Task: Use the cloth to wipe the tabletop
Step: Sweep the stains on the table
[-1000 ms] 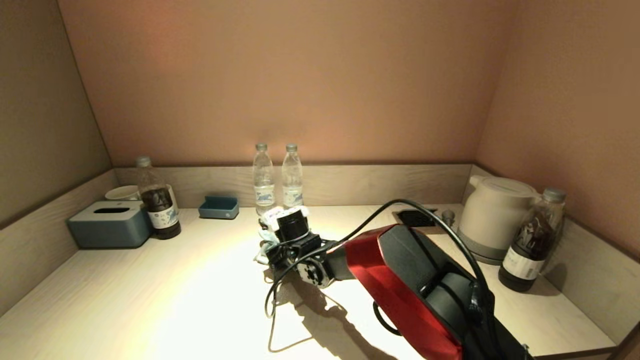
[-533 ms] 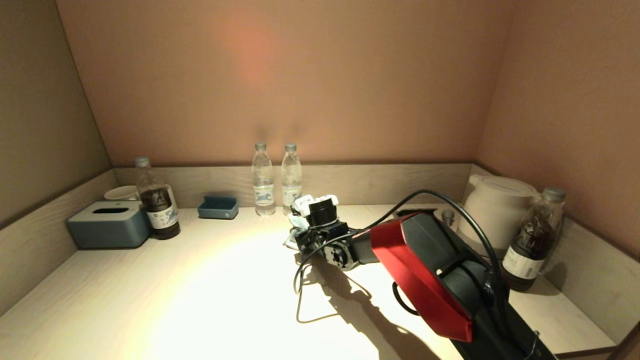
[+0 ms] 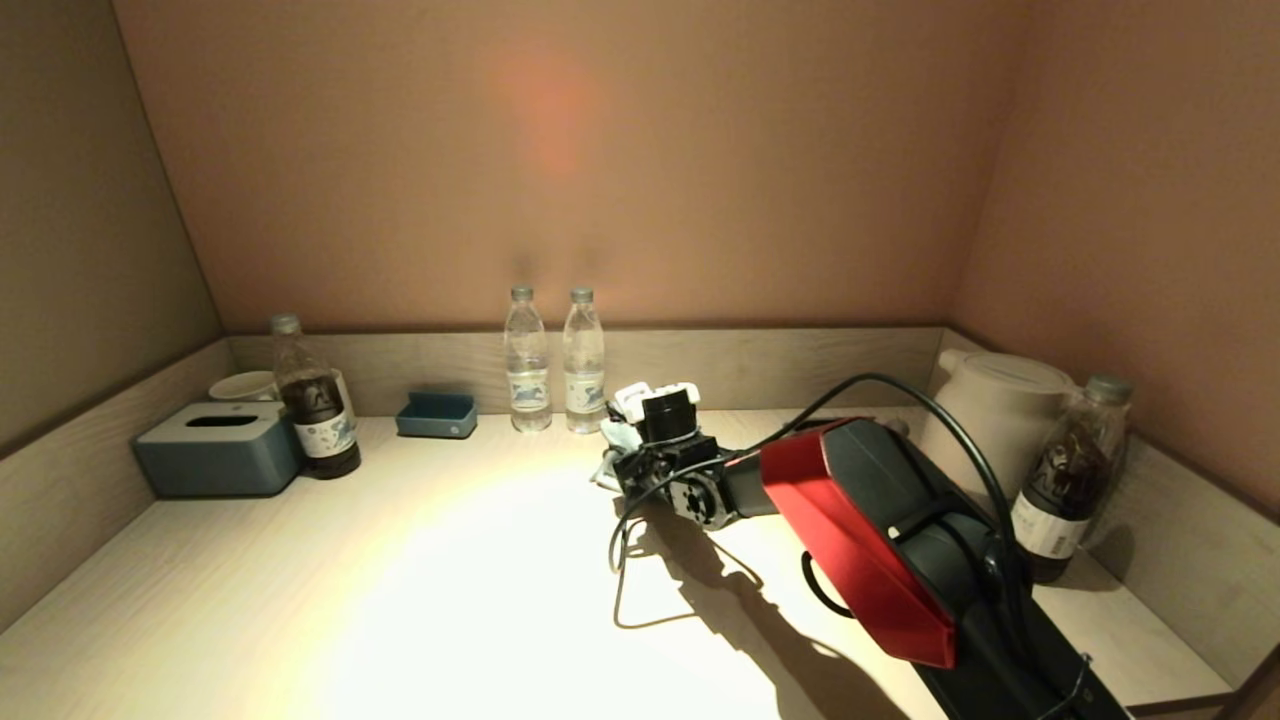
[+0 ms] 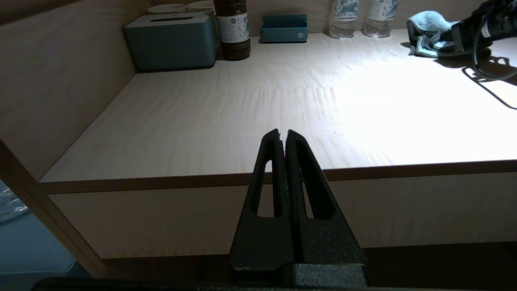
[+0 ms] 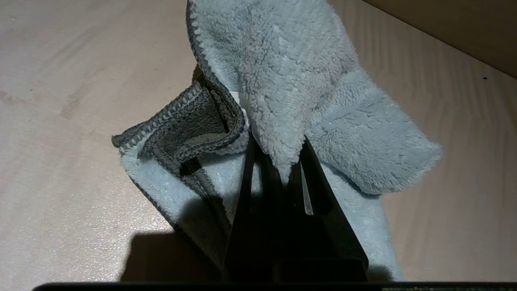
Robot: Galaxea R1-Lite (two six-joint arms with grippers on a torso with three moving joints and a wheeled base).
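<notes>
The pale wood-grain tabletop (image 3: 420, 560) fills the head view. My right gripper (image 3: 628, 450) reaches to the back middle of it, near the two water bottles. It is shut on the light-blue cloth (image 5: 282, 81), which is bunched around its fingers and lies pressed on the wood. The cloth also shows in the head view (image 3: 612, 442) and in the left wrist view (image 4: 428, 26). My left gripper (image 4: 282, 135) is shut and empty, held off the table before its front edge (image 4: 161, 182).
Two water bottles (image 3: 555, 360) stand at the back rim. A blue tray (image 3: 437, 414), a dark bottle (image 3: 315, 400), a blue-grey tissue box (image 3: 220, 448) and cups sit back left. A white kettle (image 3: 990, 420) and another dark bottle (image 3: 1065, 480) stand at the right.
My right gripper has slid the cloth to the right and towards the back rim, from in front of the water bottles to just right of them. The left gripper shows no change.
</notes>
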